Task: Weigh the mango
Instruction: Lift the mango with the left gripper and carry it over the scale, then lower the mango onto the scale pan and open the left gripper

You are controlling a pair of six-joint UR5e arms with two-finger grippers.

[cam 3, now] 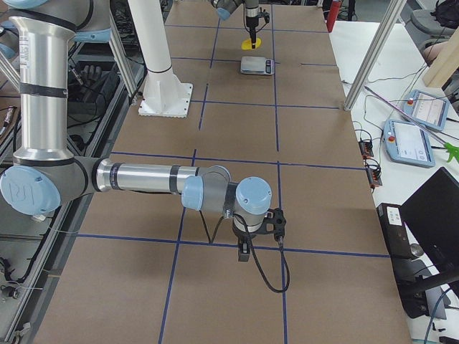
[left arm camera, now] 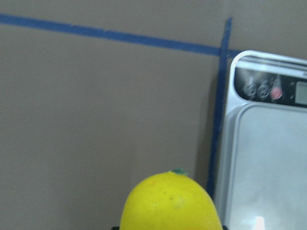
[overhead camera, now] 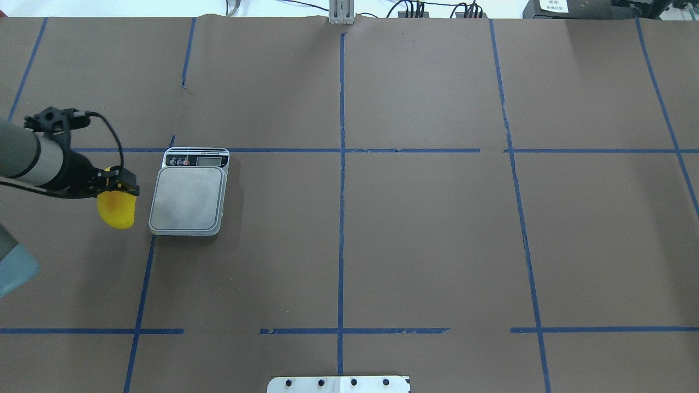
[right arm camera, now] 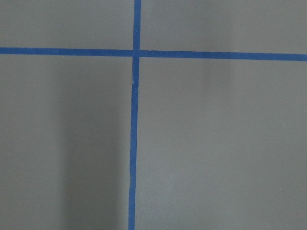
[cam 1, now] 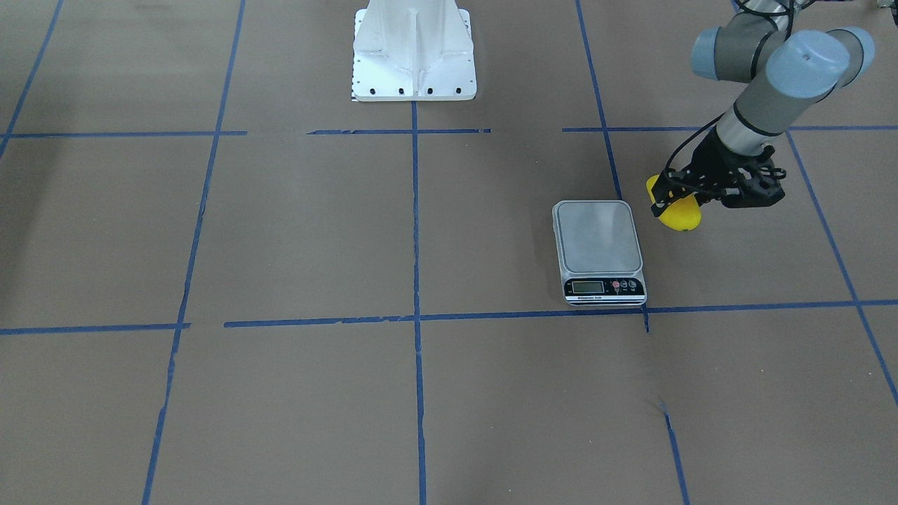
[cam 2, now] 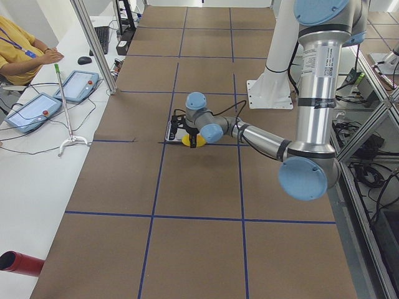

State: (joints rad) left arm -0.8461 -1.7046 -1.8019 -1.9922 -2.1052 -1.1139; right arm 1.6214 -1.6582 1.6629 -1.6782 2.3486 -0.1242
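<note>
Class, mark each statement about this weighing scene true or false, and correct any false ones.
1. The small yellow mango lies on the silver digital kitchen scale. False: it is beside the scale, in the left gripper.
2. Nothing lies on the scale. True.
3. The scale's display end points towards the robot's base. False: it points away, towards the operators' side.
4. The left gripper is shut on the mango. True.

Bright yellow mango, green-tipped, held just beside the scale.
</note>
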